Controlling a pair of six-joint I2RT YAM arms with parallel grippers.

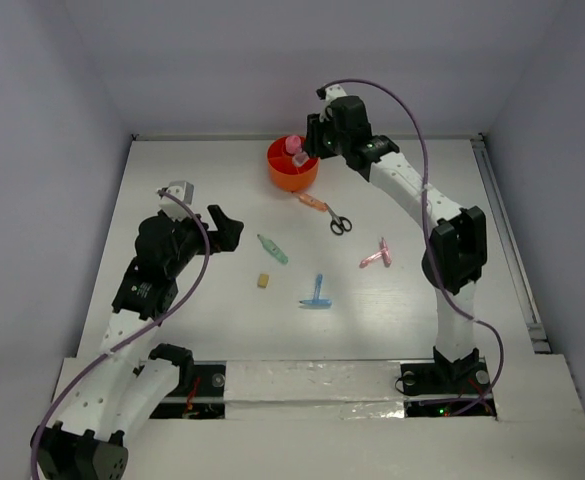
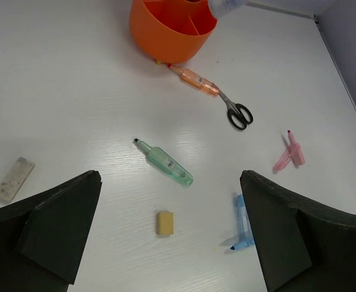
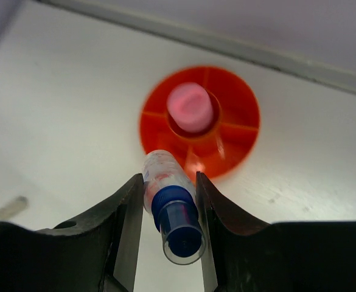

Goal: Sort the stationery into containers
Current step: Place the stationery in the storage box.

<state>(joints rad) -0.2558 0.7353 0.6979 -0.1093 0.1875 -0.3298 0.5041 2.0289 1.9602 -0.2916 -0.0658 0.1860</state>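
Item: blue-capped clear tube (image 3: pixel 174 213), which we are gripping in the right tool (image 3: pixel 170 181), long axis pointing down toward the orange tub (image 3: pixel 241 100) just below, pink-capped glue bottle (image 3: pixel 190 107) standing inside; left tool (image 2: pixel 168 174) hanging wide open, well apart

My left wrist view's top edge cuts off the orange tub (image 2: pixel 165 33) and the clear tube (image 2: pixel 226 6) above it, and my right wrist view blurs the pink cap (image 3: pixel 190 107).
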